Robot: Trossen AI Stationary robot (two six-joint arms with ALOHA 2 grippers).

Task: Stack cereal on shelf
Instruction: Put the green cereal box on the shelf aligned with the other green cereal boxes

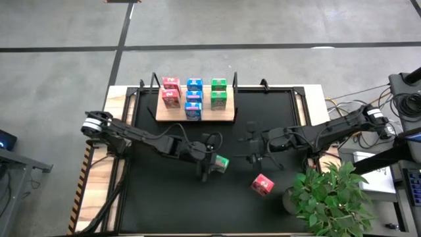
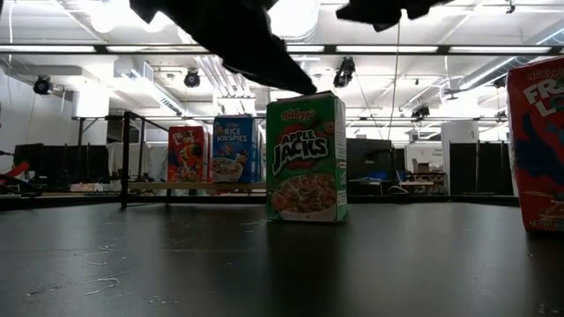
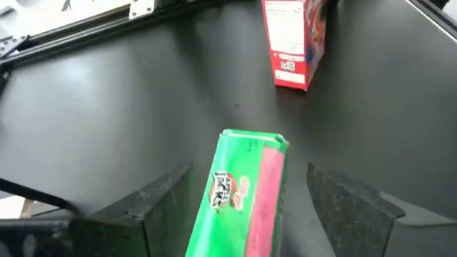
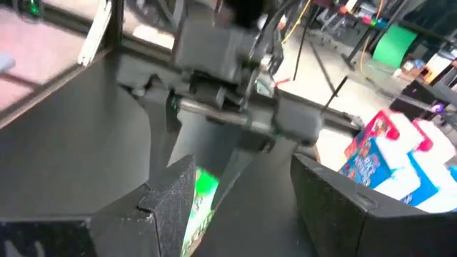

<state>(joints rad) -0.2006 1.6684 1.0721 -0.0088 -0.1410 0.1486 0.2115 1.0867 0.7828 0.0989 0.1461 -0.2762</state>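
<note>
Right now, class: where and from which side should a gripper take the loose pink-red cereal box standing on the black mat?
Probably from above, across the narrow side faces of the pink-red cereal box. It stands upright and alone, clear of the green cereal box, so straddling fingers would likely fit.

The pink-red box (image 2: 539,145) in the low view is cut off by the picture's edge, its print only partly readable.

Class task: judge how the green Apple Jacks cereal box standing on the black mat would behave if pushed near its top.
The green printed cardboard cereal box stands upright on a narrow base, so it would probably tip rather than slide. It looks small and thin-walled, likely light and easily dented.
</note>
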